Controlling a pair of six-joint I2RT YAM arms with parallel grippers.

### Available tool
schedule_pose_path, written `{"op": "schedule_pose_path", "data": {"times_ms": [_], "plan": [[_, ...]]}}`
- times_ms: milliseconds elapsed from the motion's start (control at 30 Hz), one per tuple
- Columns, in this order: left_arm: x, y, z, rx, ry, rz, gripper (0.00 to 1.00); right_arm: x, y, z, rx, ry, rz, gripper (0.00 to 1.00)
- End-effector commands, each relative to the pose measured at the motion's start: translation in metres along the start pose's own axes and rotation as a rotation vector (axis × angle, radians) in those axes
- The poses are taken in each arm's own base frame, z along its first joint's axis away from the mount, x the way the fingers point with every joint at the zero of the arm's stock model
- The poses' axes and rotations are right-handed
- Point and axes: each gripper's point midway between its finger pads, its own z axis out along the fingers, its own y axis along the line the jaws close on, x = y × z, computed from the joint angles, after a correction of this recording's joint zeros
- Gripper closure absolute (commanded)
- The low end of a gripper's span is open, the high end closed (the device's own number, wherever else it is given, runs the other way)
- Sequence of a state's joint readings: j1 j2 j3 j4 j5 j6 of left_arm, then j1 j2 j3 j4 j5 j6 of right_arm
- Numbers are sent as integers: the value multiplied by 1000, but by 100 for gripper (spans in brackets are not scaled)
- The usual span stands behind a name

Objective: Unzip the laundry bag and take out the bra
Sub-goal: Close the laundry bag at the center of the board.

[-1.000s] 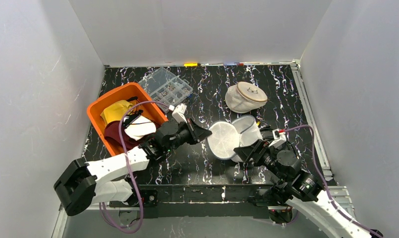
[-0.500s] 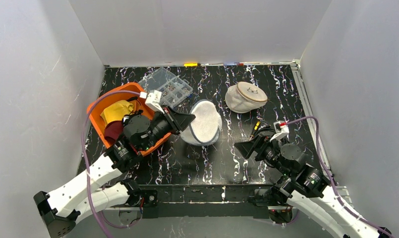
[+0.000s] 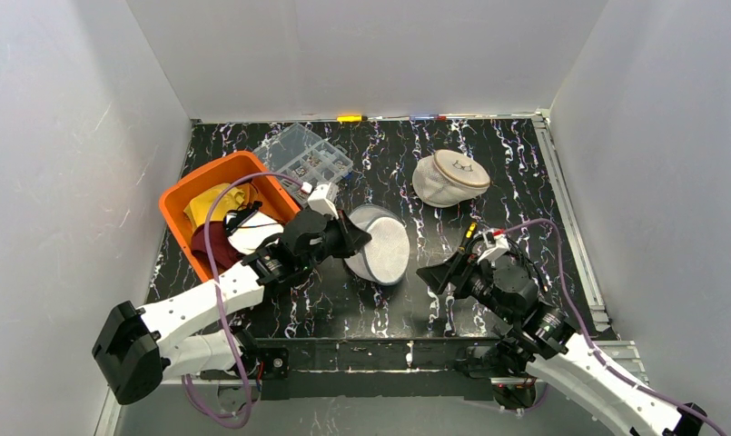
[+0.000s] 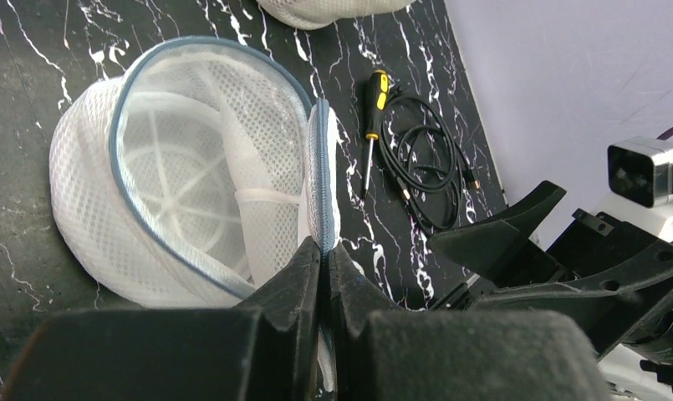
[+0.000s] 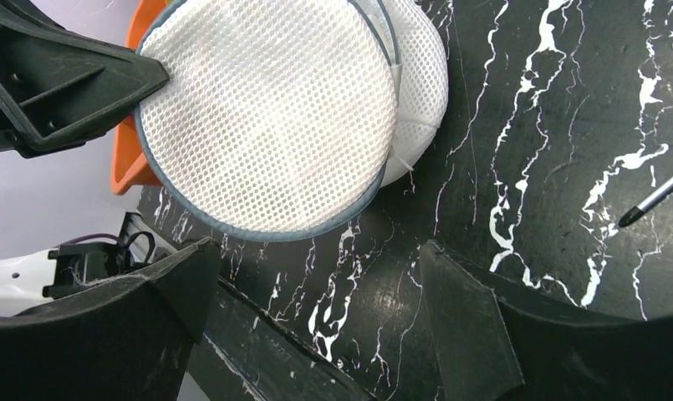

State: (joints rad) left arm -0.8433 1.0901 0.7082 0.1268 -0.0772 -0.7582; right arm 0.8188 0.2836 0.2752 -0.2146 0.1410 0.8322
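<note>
The white mesh laundry bag (image 3: 382, 247) with grey-blue trim is held off the table at the centre. My left gripper (image 3: 359, 242) is shut on its zippered rim (image 4: 320, 180). In the left wrist view the bag (image 4: 107, 175) gapes open, showing white ribs and a white strap inside; no bra shows plainly. In the right wrist view its round mesh face (image 5: 266, 117) fills the top, with a left finger (image 5: 73, 88) at its edge. My right gripper (image 3: 431, 275) is open and empty, right of the bag and apart from it; it also shows in its own view (image 5: 316, 309).
An orange bin (image 3: 175, 195) of yellow, maroon and white clothes stands at the left. A clear organiser box (image 3: 302, 156) lies behind it. A second mesh bag (image 3: 449, 177) sits at the back right. A screwdriver (image 4: 373, 109) and a black cable (image 4: 429, 175) lie right of the held bag.
One second ago the bag was between both grippers. The left gripper carried it up and left, then back towards the centre. The right gripper has stayed nearly in place and stands open.
</note>
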Motion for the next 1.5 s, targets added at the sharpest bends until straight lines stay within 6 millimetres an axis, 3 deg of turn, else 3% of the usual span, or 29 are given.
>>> {"op": "schedule_pose_path", "data": {"times_ms": [0, 133, 333, 567, 733, 900, 1067, 1267, 1467], "plan": [[-14, 4, 3, 14, -70, 3, 100, -19, 15, 11, -53, -85, 16, 4], [-28, 8, 5, 22, -107, -8, 100, -22, 11, 24, -32, -116, 53, 4], [-59, -14, 2, 118, -177, 0, 100, -25, 10, 40, -49, -165, 124, 5], [-85, -14, -1, 159, -202, -34, 100, -26, 13, 39, -73, -177, 132, 5], [-91, -36, -10, 260, -185, -135, 100, -27, 13, 35, -89, -194, 165, 5], [-93, -60, -26, 356, -175, -264, 100, -41, 20, 22, -97, -229, 167, 5], [-80, -85, -36, 398, -165, -270, 100, -55, 17, -6, -62, -277, 137, 5], [-49, -90, -16, 367, -94, -270, 100, -42, 3, -28, -21, -236, 156, 5], [-47, -74, 6, 306, -117, -180, 100, -34, -3, -26, -3, -206, 152, 5]]}}
